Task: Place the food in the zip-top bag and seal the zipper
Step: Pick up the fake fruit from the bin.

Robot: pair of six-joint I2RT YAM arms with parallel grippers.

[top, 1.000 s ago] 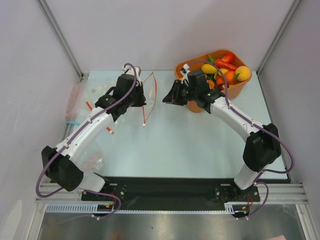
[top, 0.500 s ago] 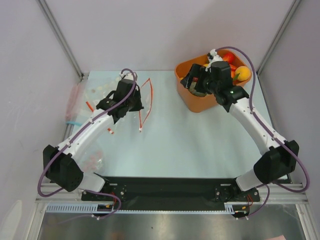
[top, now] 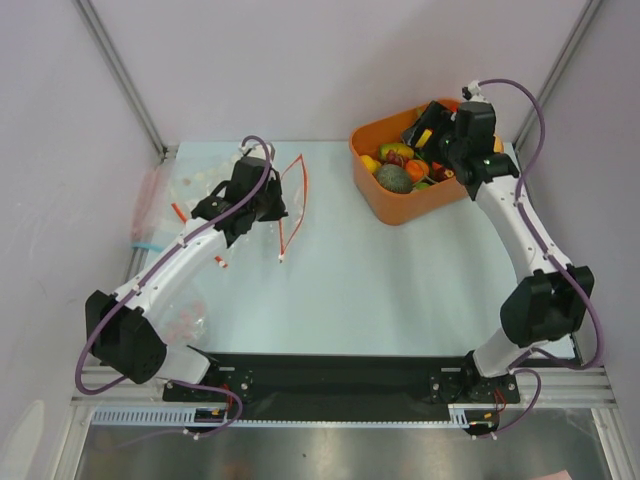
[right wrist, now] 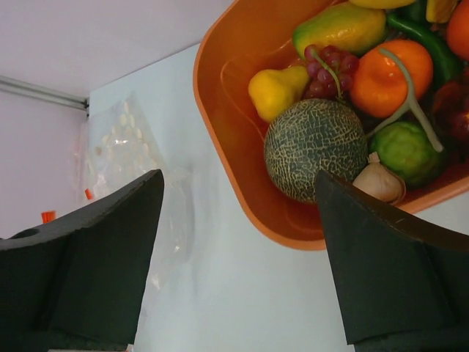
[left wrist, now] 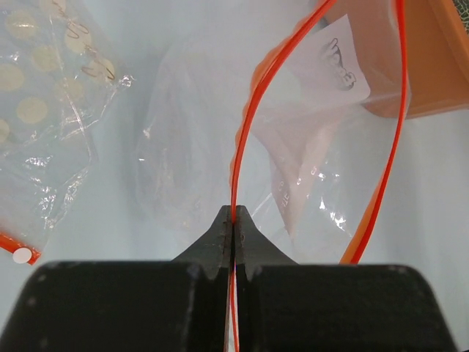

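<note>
The zip-top bag [top: 292, 195] lies clear and crinkly on the table left of centre, its mouth spread open. My left gripper [top: 272, 207] is shut on one side of the red-orange zipper [left wrist: 245, 125], pinched between the fingertips [left wrist: 222, 227]; the other side [left wrist: 399, 88] bows away to the right. The food [top: 400, 168] sits in the orange tub [top: 400, 208]: a netted melon [right wrist: 315, 150], purple grapes [right wrist: 330, 70], an orange [right wrist: 392, 70], a yellow pear [right wrist: 275, 92], a mango [right wrist: 341, 26]. My right gripper [top: 424, 125] hovers open over the tub, nothing between its fingers [right wrist: 240, 180].
More clear bags lie along the table's left side [top: 150, 195] and near the left arm's base [top: 185, 320]; one holds pale discs [left wrist: 44, 110]. Metal frame posts [top: 120, 75] and grey walls close in the back and sides.
My right arm swung from beside the bag's mouth back over the tub, and its jaws opened wide. The left gripper kept its pinch on the zipper; the bag shifted slightly.
</note>
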